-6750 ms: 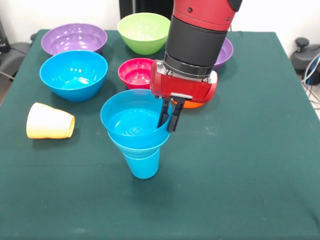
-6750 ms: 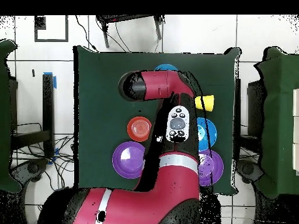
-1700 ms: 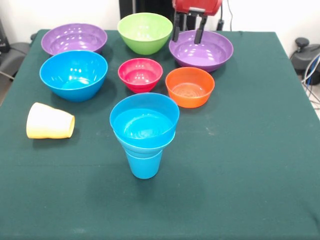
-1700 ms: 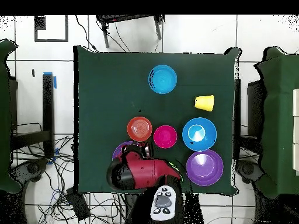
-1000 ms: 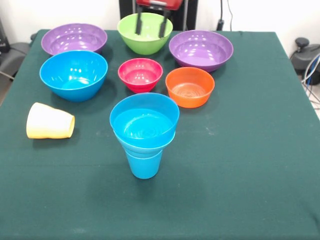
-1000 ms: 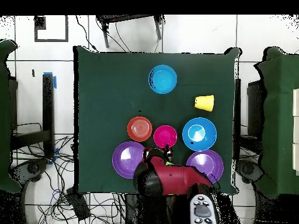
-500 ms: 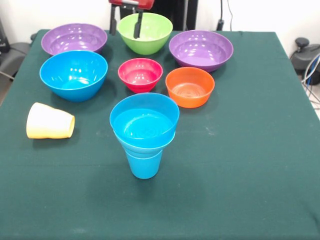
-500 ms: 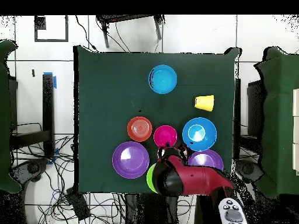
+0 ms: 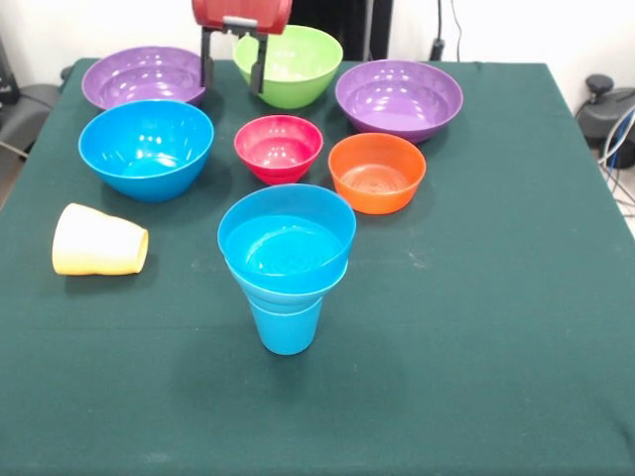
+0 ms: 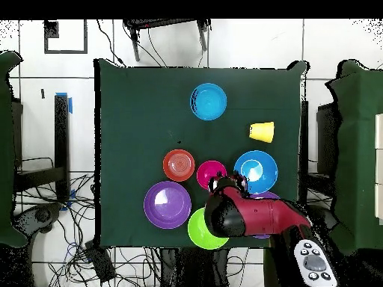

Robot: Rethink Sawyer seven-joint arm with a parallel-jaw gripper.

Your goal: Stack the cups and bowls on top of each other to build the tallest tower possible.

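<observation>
Your table (image 9: 516, 327) carries everything. At the back sit two purple bowls (image 9: 147, 75), the second (image 9: 399, 97) on the other side of the lime green bowl (image 9: 293, 61). The large blue bowl (image 9: 146, 147) stands just in front of the first purple one, and by my reading it is the likeliest next piece. The tower (image 9: 286, 266) stands at centre front: a blue tapered cup with blue bowls nested in its mouth. The orange bowl (image 9: 376, 172) and pink-red bowl (image 9: 278, 147) lie between. The yellow cup (image 9: 99, 240) lies on its side (mouth away from the bowls). Your gripper (image 9: 233, 61) hangs empty, fingers spread, above the gap between the pink-red and large blue bowls; the large blue bowl lies right beside it.
</observation>
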